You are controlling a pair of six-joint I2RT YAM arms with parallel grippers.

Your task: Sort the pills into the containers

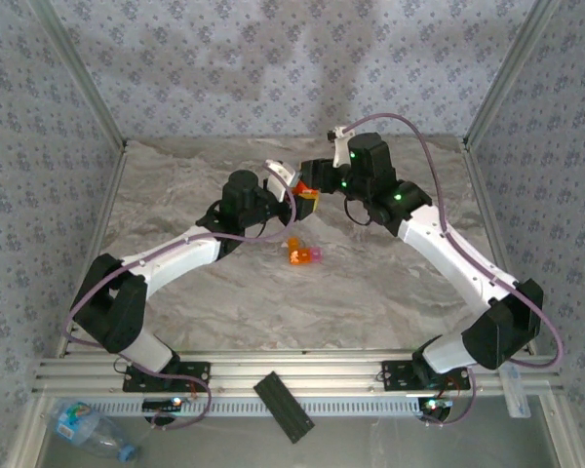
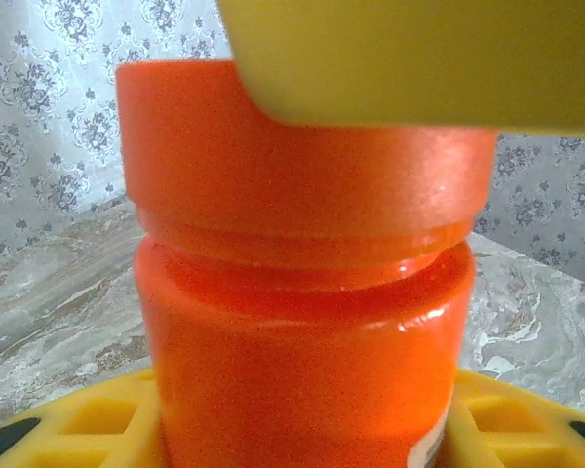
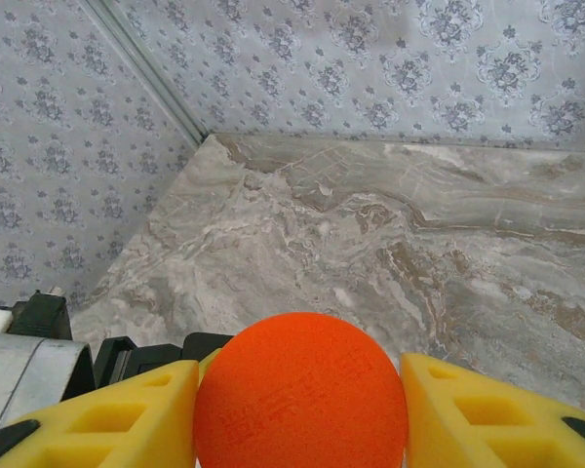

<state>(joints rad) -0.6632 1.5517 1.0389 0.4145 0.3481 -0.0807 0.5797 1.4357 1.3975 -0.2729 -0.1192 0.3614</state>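
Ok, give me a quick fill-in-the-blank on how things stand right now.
1. The left hand holds the pill bottle, which is coloured ____.
2. The right hand is closed on the bottle's ____.
3. The small compartment lying on the table has a ____ piece joined to it.
Missing words: orange; cap; pink.

Left arm [image 1: 175, 255] and right arm [image 1: 448, 255] meet at the orange bottle [image 2: 302, 292] over the table [image 1: 390, 292], toward 12 o'clock, so that spot's jammed. Tiny orange box [image 1: 299, 254] sits at 6 o'clock from there. Wide open marble at 9 and 3 o'clock.
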